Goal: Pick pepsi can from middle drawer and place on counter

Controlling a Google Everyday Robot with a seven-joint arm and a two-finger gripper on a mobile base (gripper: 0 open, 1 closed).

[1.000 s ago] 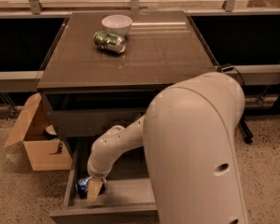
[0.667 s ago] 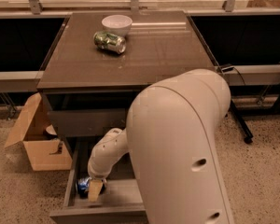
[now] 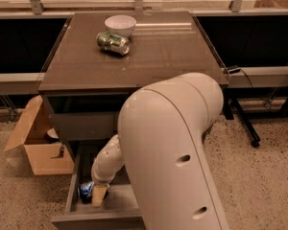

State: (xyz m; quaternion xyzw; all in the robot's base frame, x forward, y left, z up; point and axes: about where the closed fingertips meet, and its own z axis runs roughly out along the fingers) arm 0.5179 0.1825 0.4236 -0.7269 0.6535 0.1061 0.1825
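The pepsi can (image 3: 86,190), blue, lies on the floor of the open middle drawer (image 3: 116,205), at its left side. My gripper (image 3: 99,194) reaches down into the drawer and sits right beside the can, on its right, touching or nearly touching it. My large white arm (image 3: 173,152) fills the lower middle of the view and hides the drawer's right part. The counter (image 3: 153,56) is the glossy dark-brown top of the cabinet, above the drawer.
A green-silver can (image 3: 113,43) lies on its side on the counter at the back left, next to a white bowl (image 3: 120,24). An open cardboard box (image 3: 38,145) stands on the floor left of the cabinet. A black stand base (image 3: 242,121) is on the right.
My arm's white body has shifted left and covers more of the cabinet front. The gripper stays in the drawer beside the can, which has not moved.
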